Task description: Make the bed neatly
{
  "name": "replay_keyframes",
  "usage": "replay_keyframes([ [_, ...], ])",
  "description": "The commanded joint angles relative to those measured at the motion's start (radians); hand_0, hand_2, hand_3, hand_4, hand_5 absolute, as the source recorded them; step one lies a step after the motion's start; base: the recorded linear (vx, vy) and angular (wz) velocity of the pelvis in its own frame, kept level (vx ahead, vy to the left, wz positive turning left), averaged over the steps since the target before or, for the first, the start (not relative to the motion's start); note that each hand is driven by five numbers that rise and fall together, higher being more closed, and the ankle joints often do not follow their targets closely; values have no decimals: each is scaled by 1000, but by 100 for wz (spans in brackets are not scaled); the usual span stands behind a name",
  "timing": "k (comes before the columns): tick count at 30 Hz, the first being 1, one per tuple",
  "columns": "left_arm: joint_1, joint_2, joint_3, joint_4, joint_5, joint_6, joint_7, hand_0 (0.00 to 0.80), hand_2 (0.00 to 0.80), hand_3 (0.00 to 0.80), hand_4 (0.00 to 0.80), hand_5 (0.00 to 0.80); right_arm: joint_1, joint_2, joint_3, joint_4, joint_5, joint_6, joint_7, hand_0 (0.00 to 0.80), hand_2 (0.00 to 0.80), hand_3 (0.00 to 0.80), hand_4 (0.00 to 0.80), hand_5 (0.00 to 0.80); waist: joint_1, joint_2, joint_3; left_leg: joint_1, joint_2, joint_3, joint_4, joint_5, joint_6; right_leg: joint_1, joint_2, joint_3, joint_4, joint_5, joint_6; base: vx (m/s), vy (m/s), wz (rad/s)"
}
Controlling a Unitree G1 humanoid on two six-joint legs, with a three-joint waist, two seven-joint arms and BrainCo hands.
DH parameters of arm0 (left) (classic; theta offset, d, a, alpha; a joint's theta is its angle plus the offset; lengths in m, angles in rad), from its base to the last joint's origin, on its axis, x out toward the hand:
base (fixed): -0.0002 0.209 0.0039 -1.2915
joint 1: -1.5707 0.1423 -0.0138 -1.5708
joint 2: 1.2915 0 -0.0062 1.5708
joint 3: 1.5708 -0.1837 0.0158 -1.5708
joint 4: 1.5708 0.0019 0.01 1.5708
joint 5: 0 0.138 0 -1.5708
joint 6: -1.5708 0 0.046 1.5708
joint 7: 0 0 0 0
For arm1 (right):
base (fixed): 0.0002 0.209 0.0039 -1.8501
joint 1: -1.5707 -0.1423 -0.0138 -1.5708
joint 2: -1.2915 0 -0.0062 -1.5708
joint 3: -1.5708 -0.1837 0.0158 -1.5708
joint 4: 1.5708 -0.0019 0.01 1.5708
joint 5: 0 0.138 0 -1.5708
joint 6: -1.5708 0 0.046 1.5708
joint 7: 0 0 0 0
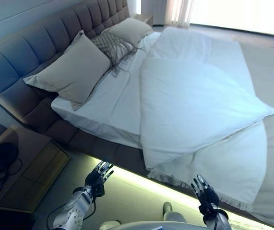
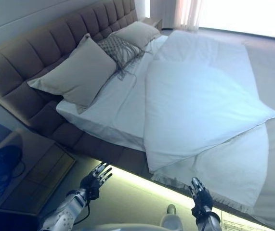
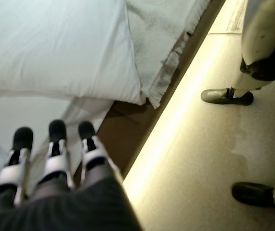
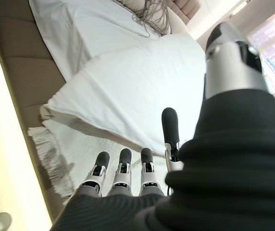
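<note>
Both the left hand [image 1: 98, 179] and right hand [image 1: 205, 194] hang released, fingers straight, at lower frame below the folded-back duvet [image 1: 194, 110] on the bed [image 1: 113, 105].

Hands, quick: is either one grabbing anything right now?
Left hand: open, fingers straight, holding nothing, beside the bed.
Right hand: open, fingers straight, holding nothing, just short of the fringed blanket.

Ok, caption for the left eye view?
Both hands, left and right, open at the bedside below a rumpled white duvet and fringed throw.
</note>
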Motion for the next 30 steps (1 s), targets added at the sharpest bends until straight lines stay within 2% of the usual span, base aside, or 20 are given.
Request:
replay_keyframes([
  [1, 24, 69, 90, -87, 42, -19, -39, 0, 0, 0, 0, 0, 13, 37, -3, -84, -14, -26, 45, 0, 0, 0, 0, 0, -4, -95, -13, 5, -109, 7, 108, -119, 103, -108, -97, 60, -85, 216, 90, 223, -304, 6],
  [3, 37, 68, 101, -85, 42, -20, -42, 0, 0, 0, 0, 0, 7, 38, -8, -65, -5, -12, 50, 0, 0, 0, 0, 0, 3, -100, -14, 13, -93, 10, 116, -128, 98, -105, -91, 50, -55, 196, 92, 219, -346, 9],
  [4, 44, 68, 104, -81, 40, -27, -45, 0, 0, 0, 0, 0, -1, 34, -3, -56, 2, -7, 57, 0, 0, 0, 0, 0, 7, -102, -16, 17, -77, 13, 131, -138, 92, -102, -79, 41, -30, 156, 91, 229, -382, 8],
  [6, 47, 66, 96, -76, 39, -29, -39, 0, 0, 0, 0, 0, -12, 22, 4, -35, 7, -3, 51, 0, 0, 0, 0, 0, 6, -105, -21, 10, -48, 4, 169, -148, 77, -93, -49, 68, -11, 113, 79, 255, -405, 7],
  [8, 49, 54, 100, -73, 13, -20, -29, 0, 0, 0, 0, 0, -24, 3, 14, -56, -5, 29, 33, 0, 0, 0, 0, 0, -1, -99, -27, 28, 10, -10, 207, -105, 49, -98, -10, 85, 59, 64, 51, 257, -407, 22],
  [10, 51, 46, 94, -58, 25, -39, -43, 0, 0, 0, 0, 0, -9, -25, 30, -90, 9, 44, 49, 0, 0, 0, 0, 0, -11, -94, -35, 31, 77, -12, 242, -10, 22, -84, 34, 77, 79, 18, 3, 231, -404, 10],
  [12, 34, 35, 75, -35, 15, -58, -53, 0, 0, 0, 0, 0, -13, -34, 30, -70, 4, 46, 57, 0, 0, 0, 0, 0, -17, -98, -41, 10, 110, -3, 296, 49, 24, -64, 68, 76, 80, -7, -29, 200, -397, -8],
  [14, 22, 24, 62, -28, 16, -59, -59, 0, 0, 0, 0, 0, -24, -42, 29, -45, 4, 43, 50, 0, 0, 0, 0, 0, -13, -107, -43, -35, 107, -3, 369, 70, 40, -39, 85, 71, 69, -19, -51, 171, -349, -15],
  [16, 10, 15, 40, -20, 27, -56, -76, 0, 0, 0, 0, 0, -39, -42, 20, -21, 12, 29, 45, 0, 0, 0, 0, 0, -13, -107, -45, -86, 121, 28, 433, 102, 47, -8, 110, 60, 69, -46, -79, 139, -262, -13],
  [18, -1, 13, 20, -13, 38, -55, -79, 0, 0, 0, 0, 0, -46, -34, 14, -15, 23, 17, 28, 0, 0, 0, 0, 0, -11, -98, -43, -104, 126, 31, 390, 129, 44, 12, 129, 60, 68, -64, -84, 124, -133, 1],
  [20, -13, 9, 11, 1, 38, -63, -81, 0, 0, 0, 0, 0, -45, -26, 14, -20, 30, 11, 14, 0, 0, 0, 0, 0, -7, -89, -39, -100, 117, 10, 306, 155, 38, 29, 138, 63, 64, -76, -82, 111, -16, 4],
  [22, -37, -1, 12, 9, 33, -59, -67, 0, 0, 0, 0, 0, -34, -24, 17, -39, 20, 2, 3, 0, 0, 0, 0, 0, 8, -66, -30, -123, 103, -39, 145, 216, 1, 53, 145, 64, 49, -93, -72, 112, 75, 21],
  [25, -46, -12, 20, 15, 42, -66, -53, 0, 0, 0, 0, 0, -25, -31, 33, -69, 22, -8, 8, 0, 0, 0, 0, 0, 39, -46, -11, -190, 95, -96, 11, 301, -41, 97, 143, 65, 30, -114, -67, 142, 60, 44],
  [27, -42, -15, 29, 23, 53, -70, -57, 0, 0, 0, 0, 0, -26, -29, 40, -70, 28, -18, 14, 0, 0, 0, 0, 0, 59, -33, -2, -213, 91, -123, -56, 340, -52, 122, 143, 64, 26, -129, -68, 206, 45, 39],
  [30, -28, -18, 43, 38, 64, -75, -62, 0, 0, 0, 0, 0, -32, -18, 54, -54, 33, -35, 24, 0, 0, 0, 0, 0, 82, -11, -3, -238, 83, -149, -115, 353, -54, 145, 143, 59, 32, -155, -73, 289, 83, -12],
])
